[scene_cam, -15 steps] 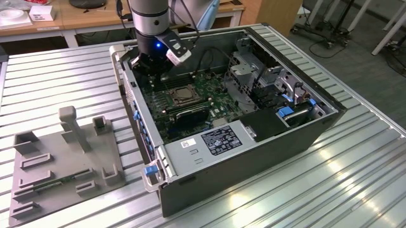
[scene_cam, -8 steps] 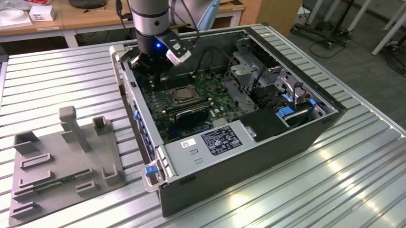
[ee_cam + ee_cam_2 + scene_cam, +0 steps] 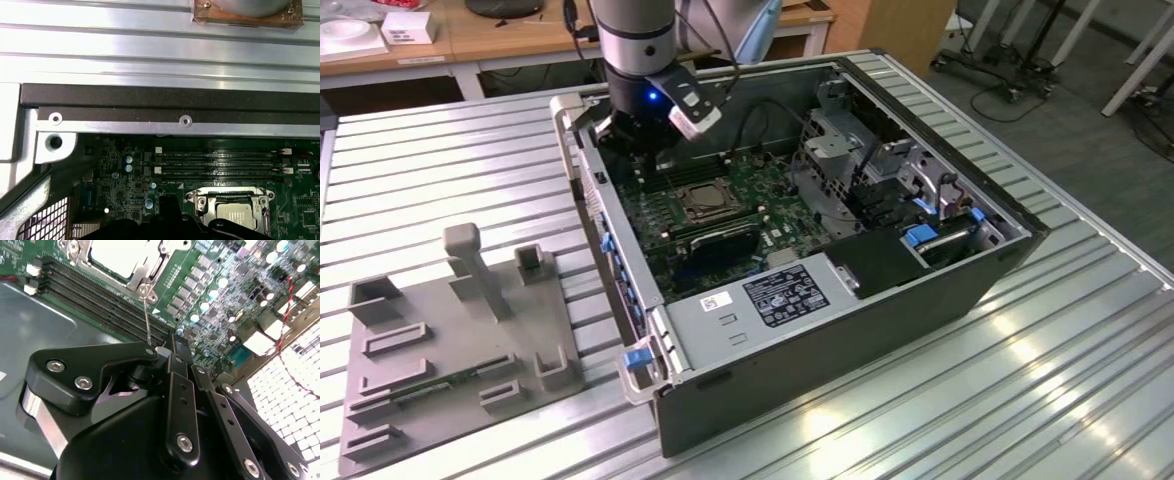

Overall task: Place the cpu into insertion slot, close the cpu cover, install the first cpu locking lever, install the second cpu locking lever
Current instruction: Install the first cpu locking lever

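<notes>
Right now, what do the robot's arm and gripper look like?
The arm is a silver-grey tube with a dark band and a blue light at the wrist. A white box is mounted beside it. The gripper is matte black, its linked bars studded with silver bolts.

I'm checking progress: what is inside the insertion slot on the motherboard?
The cpu sits in the insertion slot, with its pale metal top showing. Whatever lies beneath the chip is covered by it and cannot be seen.
</notes>
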`<move>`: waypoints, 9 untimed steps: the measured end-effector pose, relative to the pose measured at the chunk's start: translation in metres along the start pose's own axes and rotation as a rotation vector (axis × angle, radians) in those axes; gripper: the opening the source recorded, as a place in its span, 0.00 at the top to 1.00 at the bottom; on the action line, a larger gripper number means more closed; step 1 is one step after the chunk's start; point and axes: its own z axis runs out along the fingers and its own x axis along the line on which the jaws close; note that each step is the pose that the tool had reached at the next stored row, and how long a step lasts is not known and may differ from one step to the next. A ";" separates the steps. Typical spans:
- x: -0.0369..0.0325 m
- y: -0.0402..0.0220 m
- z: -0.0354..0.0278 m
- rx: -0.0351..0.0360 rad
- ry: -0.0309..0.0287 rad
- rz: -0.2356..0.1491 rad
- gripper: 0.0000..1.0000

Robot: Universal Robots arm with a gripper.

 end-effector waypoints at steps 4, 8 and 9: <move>0.0000 0.0001 0.0000 -0.0064 -0.0002 0.000 0.89; -0.0028 -0.0001 0.0002 -0.0165 -0.0003 0.001 0.89; -0.0040 -0.0002 0.0003 -0.0191 -0.0003 0.001 0.89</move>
